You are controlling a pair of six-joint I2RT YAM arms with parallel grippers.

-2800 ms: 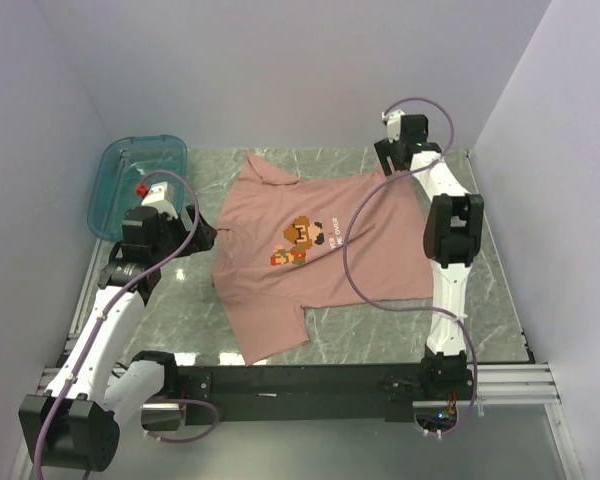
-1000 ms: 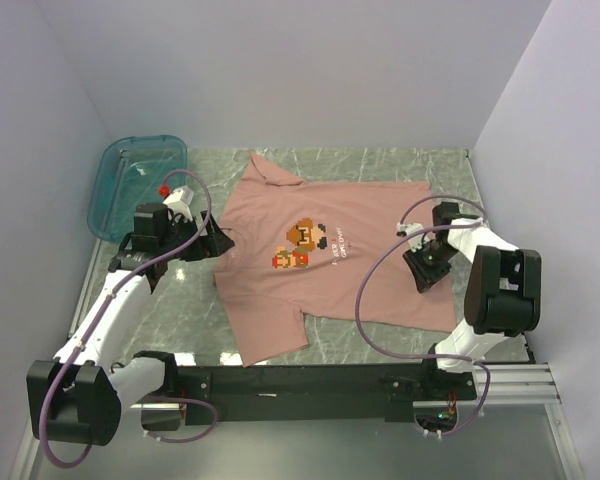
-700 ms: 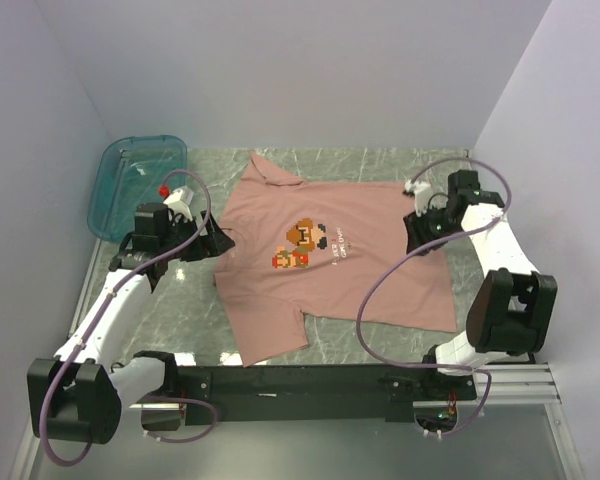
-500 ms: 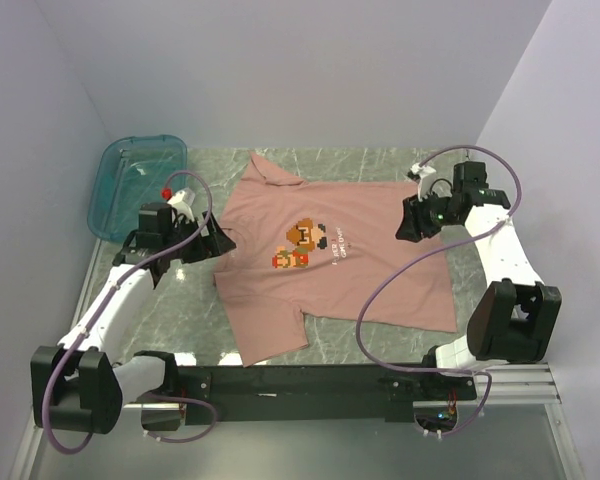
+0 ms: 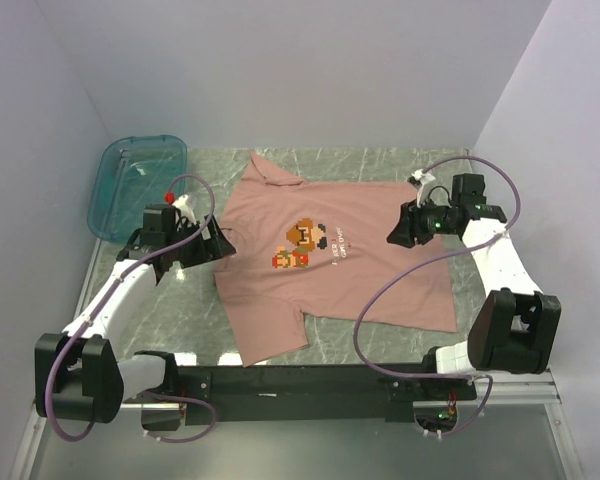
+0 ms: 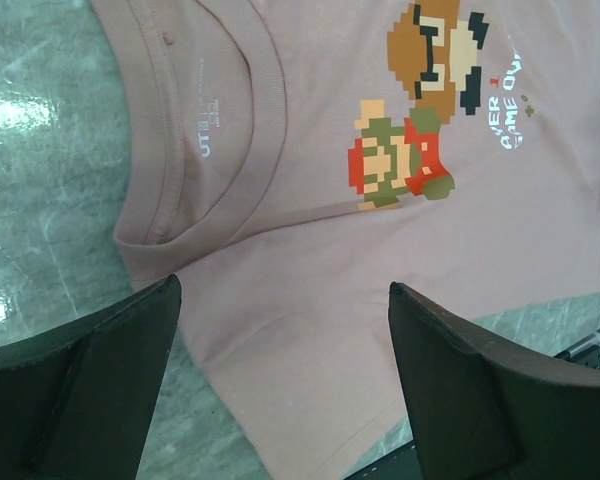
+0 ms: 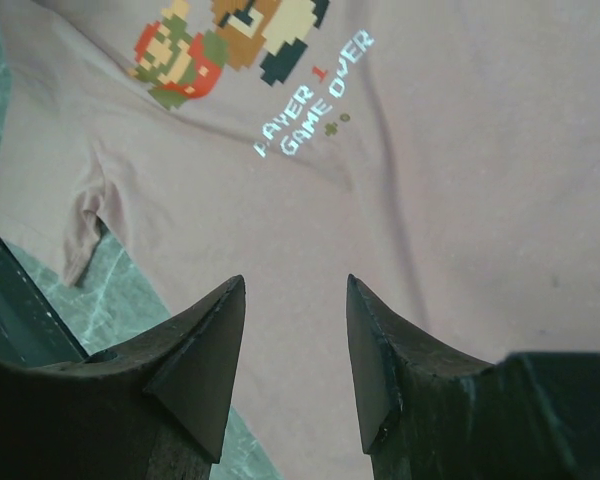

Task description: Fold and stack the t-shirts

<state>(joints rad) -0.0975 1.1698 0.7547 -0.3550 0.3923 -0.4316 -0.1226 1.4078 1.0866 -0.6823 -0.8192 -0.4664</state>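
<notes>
One dusty-pink t-shirt (image 5: 310, 285) lies spread face up on the marble table, collar to the left and hem to the right. Its pixel-art character and white text (image 5: 310, 240) are on the chest. My left gripper (image 5: 220, 246) is open and empty, hovering over the collar edge. In the left wrist view the collar (image 6: 215, 150) and graphic (image 6: 420, 130) lie beyond the wide-open gripper (image 6: 283, 285). My right gripper (image 5: 393, 234) is open and empty above the shirt's right half. In the right wrist view the gripper (image 7: 295, 280) hovers above plain pink cloth (image 7: 460, 200) below the text (image 7: 310, 110).
A teal translucent tray (image 5: 135, 180) stands at the far left corner. White walls close in the table on three sides. The black base rail (image 5: 310, 380) runs along the near edge. The right arm's purple cable (image 5: 380, 290) hangs across the shirt's lower right part.
My right arm has swung from the shirt's far right corner up and toward the near edge, and now hovers over the shirt's right half. My left gripper has stayed by the collar, shifting only slightly.
</notes>
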